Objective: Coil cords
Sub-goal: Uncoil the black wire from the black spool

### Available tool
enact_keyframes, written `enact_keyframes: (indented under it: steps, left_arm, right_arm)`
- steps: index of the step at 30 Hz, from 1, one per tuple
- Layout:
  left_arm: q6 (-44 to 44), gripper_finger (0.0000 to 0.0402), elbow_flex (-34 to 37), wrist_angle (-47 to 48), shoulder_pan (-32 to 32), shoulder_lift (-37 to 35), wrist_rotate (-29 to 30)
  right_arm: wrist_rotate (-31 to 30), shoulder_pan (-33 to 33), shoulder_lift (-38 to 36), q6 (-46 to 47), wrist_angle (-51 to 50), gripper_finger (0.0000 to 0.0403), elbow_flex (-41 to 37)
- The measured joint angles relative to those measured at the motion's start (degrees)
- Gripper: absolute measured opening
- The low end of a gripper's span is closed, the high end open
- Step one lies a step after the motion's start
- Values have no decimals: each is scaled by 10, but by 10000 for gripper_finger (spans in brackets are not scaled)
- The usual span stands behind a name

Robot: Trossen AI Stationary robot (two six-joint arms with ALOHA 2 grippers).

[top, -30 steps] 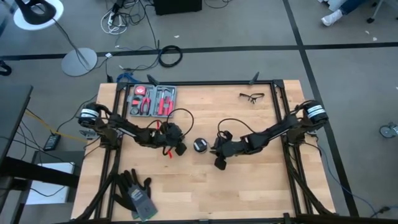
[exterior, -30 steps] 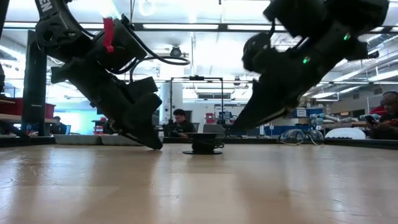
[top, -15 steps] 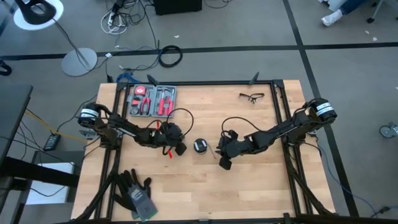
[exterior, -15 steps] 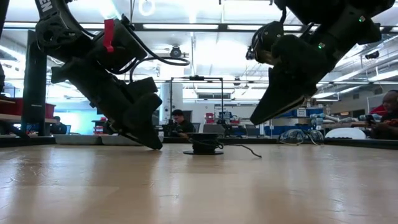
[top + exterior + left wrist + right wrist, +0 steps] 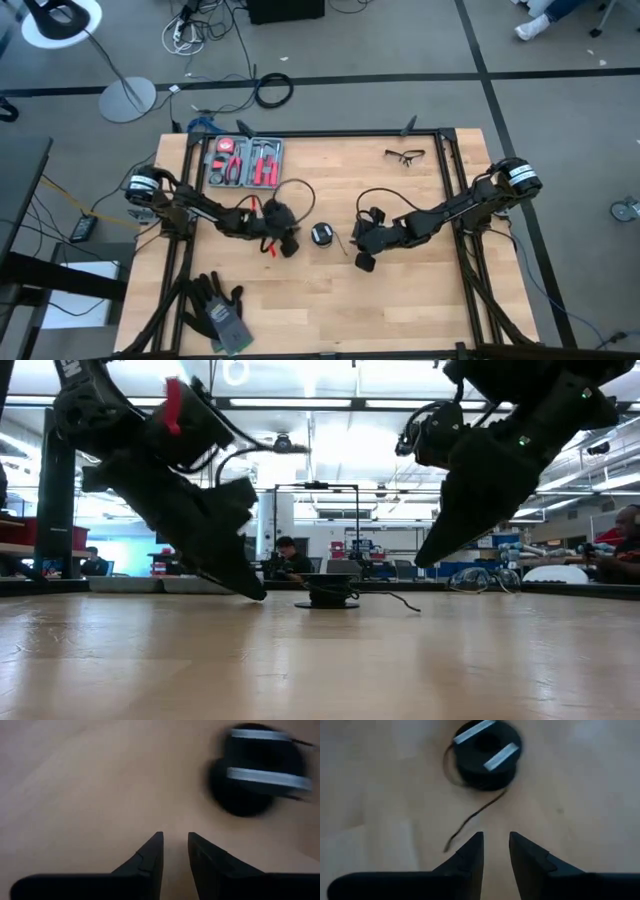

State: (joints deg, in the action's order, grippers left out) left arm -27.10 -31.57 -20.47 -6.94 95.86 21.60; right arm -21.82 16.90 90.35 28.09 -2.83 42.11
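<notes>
One cord (image 5: 470,820) tail visible from right wrist

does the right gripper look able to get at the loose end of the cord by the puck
Probably yes. The cord's loose end trails on bare table out from the puck, just ahead of the right gripper, whose fingers stand slightly apart and hold nothing. Nothing lies between them; the left gripper waits on the puck's far side.
</notes>
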Motion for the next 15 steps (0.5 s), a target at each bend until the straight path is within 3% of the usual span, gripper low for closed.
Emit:
enact_keyframes:
  steps: [8,15]
  left_arm:
    - [99,92,0,73,-38,-101,-18]
    - [163,92,0,186,-57,-236,-33]
  right_arm:
    - [-20,5,-30,-68,4,91,-15]
    - [-3,5,-174,-69,51,90,-136]
